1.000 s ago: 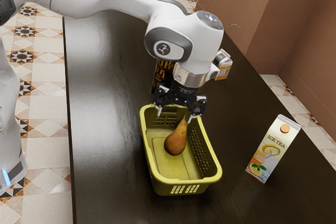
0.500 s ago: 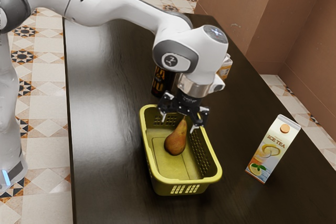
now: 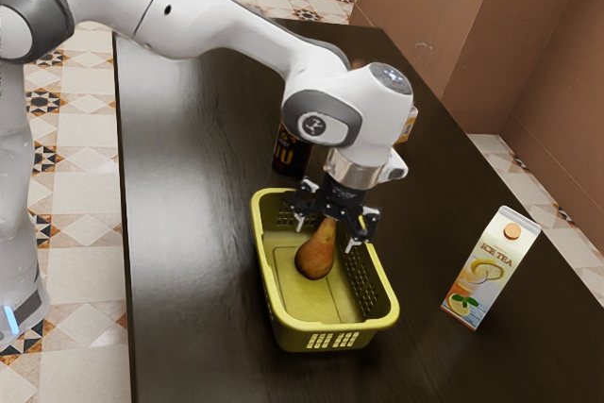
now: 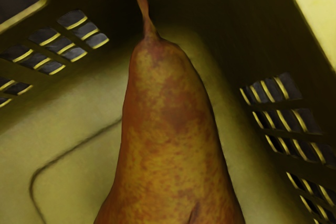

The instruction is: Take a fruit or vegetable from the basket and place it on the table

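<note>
**Claw (image 3: 327, 233) lower over the basket (image 3: 294, 335), pear (image 3: 315, 260) unmoved**

Since the earlier frame the arm (image 3: 236, 25) has reached farther out and brought the claw down toward the pear. Basket, pear and ice tea carton (image 3: 489, 271) lie where they did.

Claw: fingers spread wide, well apart, pointing down, nothing held. They stand to either side of the pear's narrow upper part; whether either one brushes the fruit, cannot tell.

Pear: inside the basket, on its floor, stem end up toward the claw. Wrist view gives brown-red mottling over yellow-green skin, a curved stem, and slotted basket walls around it.

Surroundings: dark surface (image 3: 198, 233). Ice tea carton upright, apart from the basket on the exterior view's right. Dark can (image 3: 289, 153) with orange lettering beyond the basket's far end. Another carton (image 3: 408, 126) partly hidden behind the arm.
</note>
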Available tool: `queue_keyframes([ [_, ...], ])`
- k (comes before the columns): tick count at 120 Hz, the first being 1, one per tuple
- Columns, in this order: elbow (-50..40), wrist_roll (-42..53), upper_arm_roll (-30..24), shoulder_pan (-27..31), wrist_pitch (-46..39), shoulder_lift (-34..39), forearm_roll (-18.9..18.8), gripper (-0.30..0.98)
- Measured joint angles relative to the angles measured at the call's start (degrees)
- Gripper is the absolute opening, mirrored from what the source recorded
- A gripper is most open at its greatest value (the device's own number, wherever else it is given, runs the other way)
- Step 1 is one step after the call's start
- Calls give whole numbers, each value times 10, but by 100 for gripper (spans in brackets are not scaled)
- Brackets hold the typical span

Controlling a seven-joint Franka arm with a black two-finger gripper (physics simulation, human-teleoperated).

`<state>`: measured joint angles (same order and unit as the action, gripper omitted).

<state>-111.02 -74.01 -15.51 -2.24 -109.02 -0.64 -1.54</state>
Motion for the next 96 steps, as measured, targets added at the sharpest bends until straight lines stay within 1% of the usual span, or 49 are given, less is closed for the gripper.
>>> queue_keyframes([
  [37, -11, 25, -4, 2, -17, -18, 4, 69],
  [62, -44, 33, -7, 10, -28, 6, 8, 69],
  [69, -51, 32, 1, 3, -32, 12, 8, 69],
  [96, -56, 32, 1, 3, -42, 18, 11, 68],
])
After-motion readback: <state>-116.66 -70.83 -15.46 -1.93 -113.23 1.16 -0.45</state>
